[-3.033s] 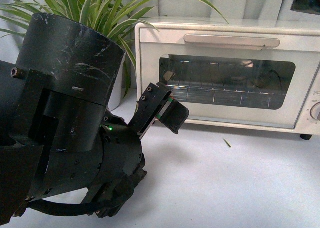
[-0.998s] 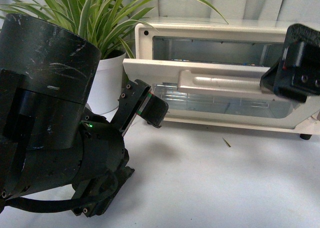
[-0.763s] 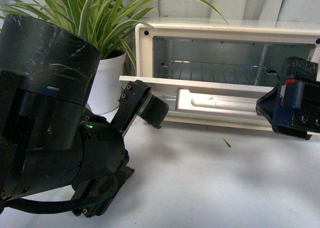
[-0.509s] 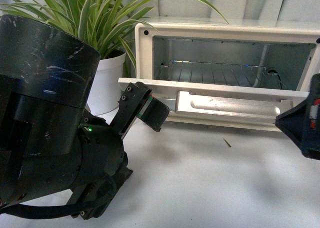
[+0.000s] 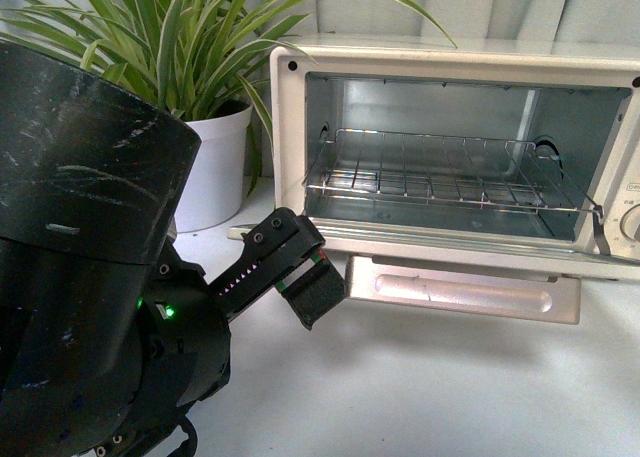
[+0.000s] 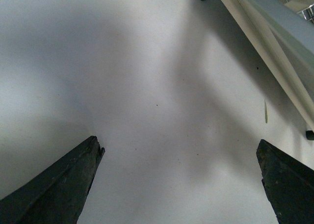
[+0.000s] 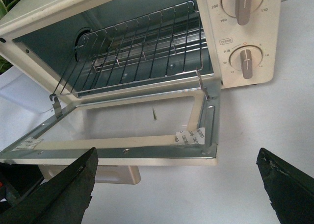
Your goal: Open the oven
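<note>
The cream-white oven (image 5: 290,127) stands at the back of the white table with its door (image 5: 450,245) swung mostly down. Its bar handle (image 5: 465,290) hangs below the door's front edge, and the wire rack (image 5: 440,172) and shiny interior are exposed. My left gripper (image 5: 312,282) is open, low in front of the door's left corner, over bare table (image 6: 147,87). My right gripper (image 7: 177,154) is open just in front of the lowered door (image 7: 127,153), touching nothing. It faces the rack (image 7: 137,52) and two side knobs (image 7: 247,61). It is out of the front view.
A leafy plant in a white pot (image 5: 215,167) stands left of the oven. My bulky left arm (image 5: 90,277) fills the front view's lower left. A small green leaf scrap (image 6: 266,111) lies on the table under the door.
The oven door went from closed to mostly open. My right gripper, which was at the handle, has let go and left the front view. The left arm shifted slightly.
</note>
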Controlling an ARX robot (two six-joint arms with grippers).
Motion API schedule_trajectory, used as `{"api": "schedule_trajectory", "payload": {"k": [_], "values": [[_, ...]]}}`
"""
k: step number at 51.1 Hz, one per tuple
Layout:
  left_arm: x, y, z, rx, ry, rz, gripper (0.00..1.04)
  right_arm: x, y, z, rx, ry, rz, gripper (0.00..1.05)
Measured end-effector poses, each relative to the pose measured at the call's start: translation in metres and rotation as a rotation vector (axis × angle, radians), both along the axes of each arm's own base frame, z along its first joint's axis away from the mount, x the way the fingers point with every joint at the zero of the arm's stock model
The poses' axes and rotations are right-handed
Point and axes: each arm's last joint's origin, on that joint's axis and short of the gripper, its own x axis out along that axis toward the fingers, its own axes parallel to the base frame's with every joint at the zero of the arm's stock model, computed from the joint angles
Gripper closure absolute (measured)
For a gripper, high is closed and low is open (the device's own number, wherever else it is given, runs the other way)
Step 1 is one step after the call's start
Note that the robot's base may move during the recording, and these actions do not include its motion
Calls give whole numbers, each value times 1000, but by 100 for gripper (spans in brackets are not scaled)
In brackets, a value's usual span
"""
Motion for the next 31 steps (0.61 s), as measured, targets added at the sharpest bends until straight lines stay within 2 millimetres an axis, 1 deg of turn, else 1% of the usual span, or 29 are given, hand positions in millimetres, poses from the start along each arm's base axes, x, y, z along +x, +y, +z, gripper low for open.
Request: {"api": "schedule_trajectory", "payload": {"k": [13,25,31], "values": [[-6,-5,-1,155,-40,-43,7,-2,-7,-8,5,18,-22,9],[-10,-5,-5,286,-69,-74,7,-5,-9,-14,9,31,-20,9],[-12,-5,-8,386,-86,-97,7,-5,-10,-17,8,43,-19,9]]}}
